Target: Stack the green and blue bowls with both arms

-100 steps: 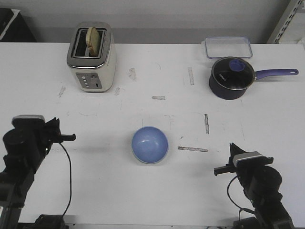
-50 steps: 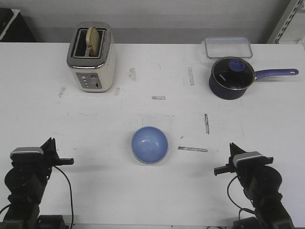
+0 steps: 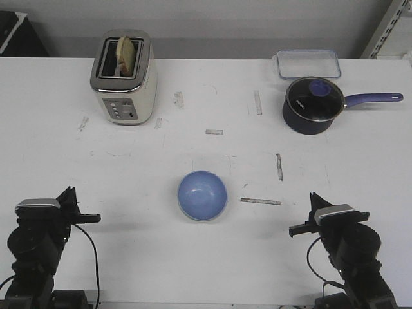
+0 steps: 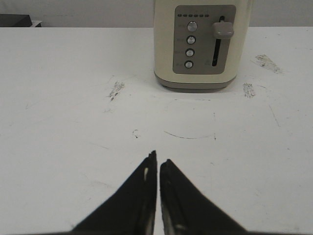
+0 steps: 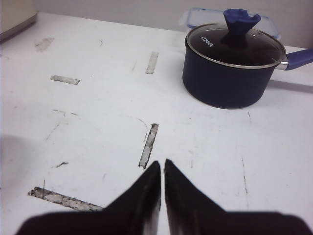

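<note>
Left gripper lowered since a second ago, right gripper unmoved; both rest pinched together, empty.

I'm looking at a lab test bench: scuffed white tabletop (image 3: pixel 206 257) with tape marks, staged kitchen props, toaster (image 3: pixel 123 77), saucepan (image 3: pixel 313 105), metal shelving (image 3: pixel 389 29) at the corner.

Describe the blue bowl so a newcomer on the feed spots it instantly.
On the white table, look to the near middle, between the left gripper and the right gripper. The blue bowl sits there alone: small, round, light periwinkle, open side up, unlike the dark lidded saucepan far right.
</note>
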Available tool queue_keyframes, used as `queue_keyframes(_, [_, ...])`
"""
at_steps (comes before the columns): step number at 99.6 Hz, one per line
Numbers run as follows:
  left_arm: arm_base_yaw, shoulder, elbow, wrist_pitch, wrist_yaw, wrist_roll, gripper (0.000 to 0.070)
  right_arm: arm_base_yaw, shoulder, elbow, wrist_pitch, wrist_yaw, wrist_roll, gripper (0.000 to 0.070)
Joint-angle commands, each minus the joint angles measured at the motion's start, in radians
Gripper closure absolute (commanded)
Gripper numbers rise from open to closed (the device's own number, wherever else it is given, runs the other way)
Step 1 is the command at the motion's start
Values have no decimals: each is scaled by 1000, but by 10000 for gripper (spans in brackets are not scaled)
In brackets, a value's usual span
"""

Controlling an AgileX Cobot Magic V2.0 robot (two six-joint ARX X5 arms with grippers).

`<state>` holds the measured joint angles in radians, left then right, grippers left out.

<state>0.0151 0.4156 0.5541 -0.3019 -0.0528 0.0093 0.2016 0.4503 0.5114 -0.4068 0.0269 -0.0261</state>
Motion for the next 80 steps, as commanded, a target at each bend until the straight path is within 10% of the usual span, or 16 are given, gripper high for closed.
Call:
queue_keyframes(1, [0,1,9,12,-1,1,697,1,2,2,12,0,-5,699])
queue_keyframes(53, [0,-36,-17,20,-1,1,697,1,2,2,12,0,-5,699])
queue_keyframes(80, [0,-274,-319,261,2,1,698,1,2,2,12,0,-5,699])
